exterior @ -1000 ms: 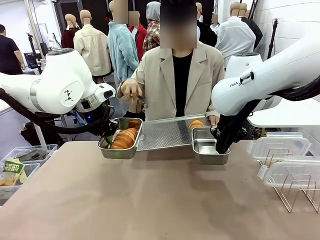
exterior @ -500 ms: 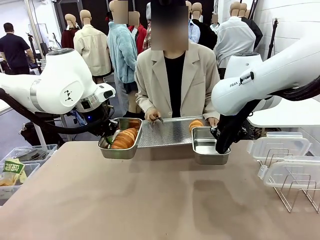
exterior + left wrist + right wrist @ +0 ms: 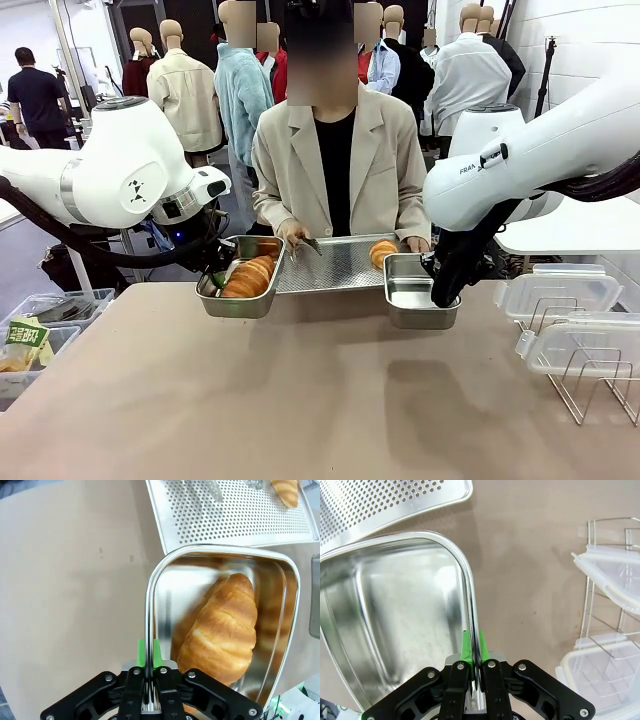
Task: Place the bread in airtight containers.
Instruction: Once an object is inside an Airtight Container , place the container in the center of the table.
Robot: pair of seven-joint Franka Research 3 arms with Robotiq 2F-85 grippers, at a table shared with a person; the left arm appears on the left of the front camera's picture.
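holding both steel containers by their rims: left end effector [image 3: 149, 652] clamped on the left container [image 3: 148, 595], which has rolls [image 3: 220, 625] in it; right end effector [image 3: 471, 647] clamped on the empty right container [image 3: 468, 585]. in the last second the person's hand [image 3: 293, 233] came down with tongs [image 3: 310, 243] onto the perforated tray [image 3: 335, 268]. one roll [image 3: 382, 252] lies there, just beside the right container; i judge it goes in next.

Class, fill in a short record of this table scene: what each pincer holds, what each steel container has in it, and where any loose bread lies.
Left pincer: shut on rim of left container
Right pincer: shut on rim of right container
Left container contents: bread
Right container contents: empty
Loose roll: on perforated tray
Lids: off, on wire rack
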